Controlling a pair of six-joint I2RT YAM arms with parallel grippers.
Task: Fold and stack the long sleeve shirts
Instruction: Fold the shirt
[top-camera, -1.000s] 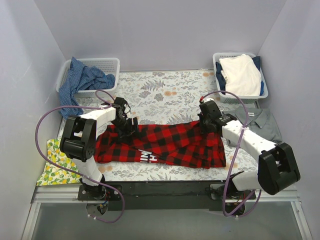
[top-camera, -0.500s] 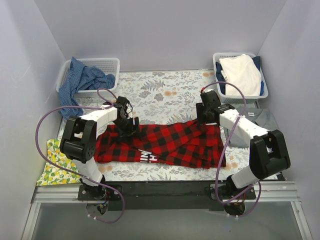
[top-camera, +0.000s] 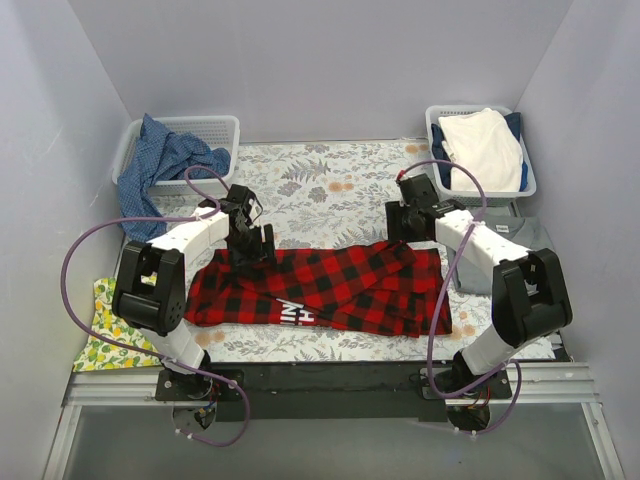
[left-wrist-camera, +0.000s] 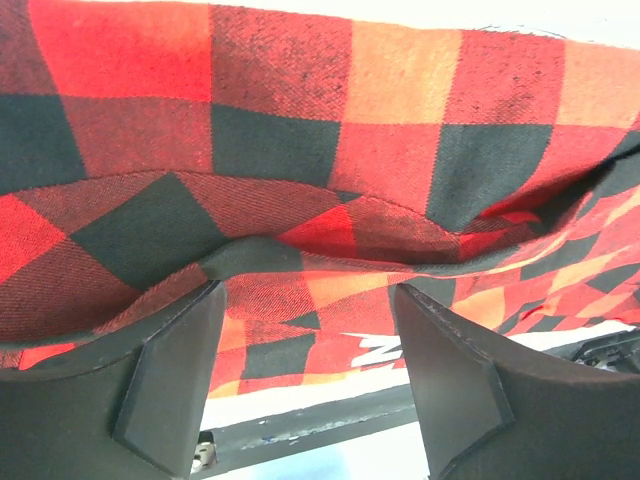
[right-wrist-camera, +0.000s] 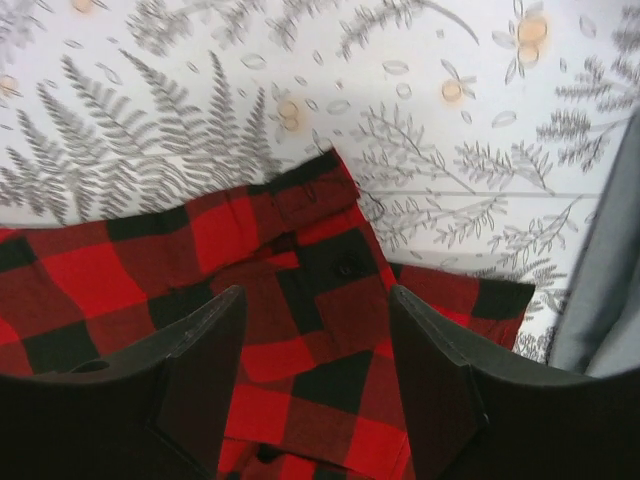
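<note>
Both sets of jaws stand released, holding nothing. The left gripper (top-camera: 250, 246) hangs low over the upper left edge of the red-and-black plaid shirt (top-camera: 345, 285). Its dark, wedge-shaped fingers (left-wrist-camera: 170, 385) are spread, and a soft raised fold of the woven flannel runs just past their tips. The right gripper (top-camera: 398, 222) hovers above the shirt's upper right corner, fingers (right-wrist-camera: 440, 390) apart over a flat cuff end.

The plaid shirt lies spread in a long, rumpled band across the near middle of the fern-printed table cover (top-camera: 330, 185), with white lettering (top-camera: 297, 313) at its front edge. A smooth grey collared shirt (top-camera: 520, 245) lies flat just beside its right end.
</note>
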